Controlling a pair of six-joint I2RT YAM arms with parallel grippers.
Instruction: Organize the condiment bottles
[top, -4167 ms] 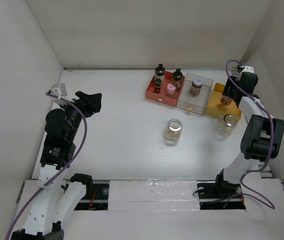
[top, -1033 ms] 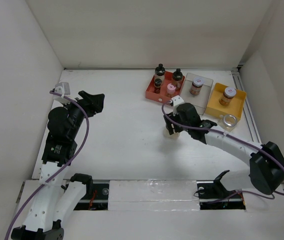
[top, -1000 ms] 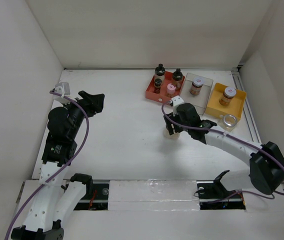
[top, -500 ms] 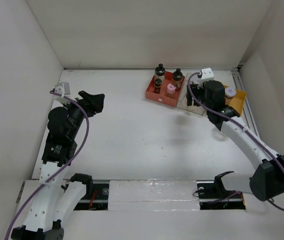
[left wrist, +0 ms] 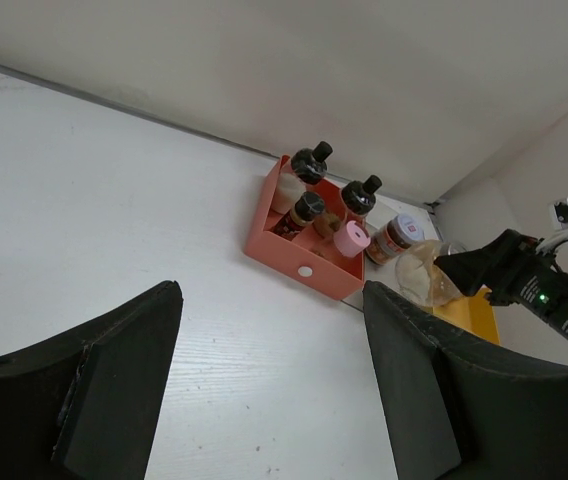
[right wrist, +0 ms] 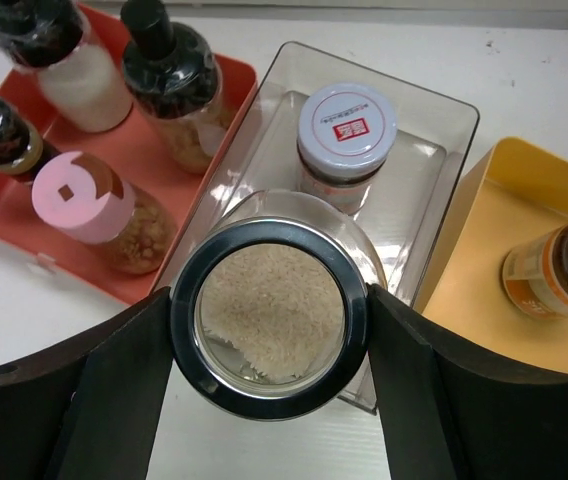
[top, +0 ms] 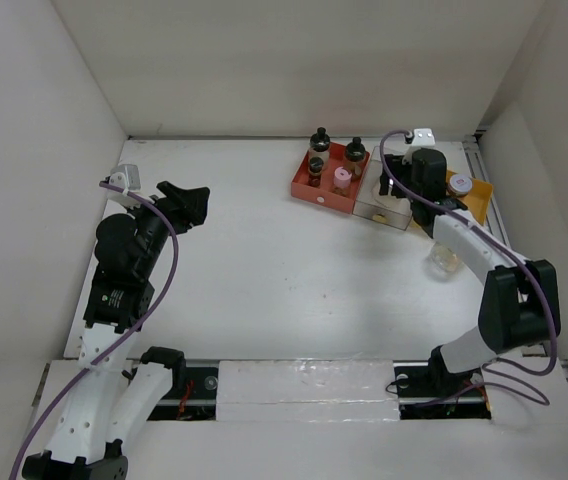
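Note:
My right gripper [right wrist: 269,312] is shut on the wide clear jar [right wrist: 269,330], which holds pale grains under a dark-rimmed lid. It holds the jar above the near end of the clear tray [right wrist: 434,190]. A lilac-lidded jar [right wrist: 346,125] stands at that tray's far end. The red tray [right wrist: 14,215] holds three black-capped bottles [right wrist: 154,40] and a pink-capped one [right wrist: 72,188]. The yellow tray [right wrist: 474,270] holds one brown jar [right wrist: 554,270]. From above, the right gripper [top: 400,196] is at the clear tray [top: 374,208]. My left gripper [top: 192,200] is open and empty, far left.
A clear glass jar with a silver ring top [top: 444,258] stands on the table in front of the yellow tray [top: 474,190], beside my right forearm. The left wrist view shows the red tray [left wrist: 304,262] ahead. White walls close in the back and both sides.
My right gripper carried the wide clear jar from the middle of the table back to the clear tray, and its arm swung right. The left arm has not moved.

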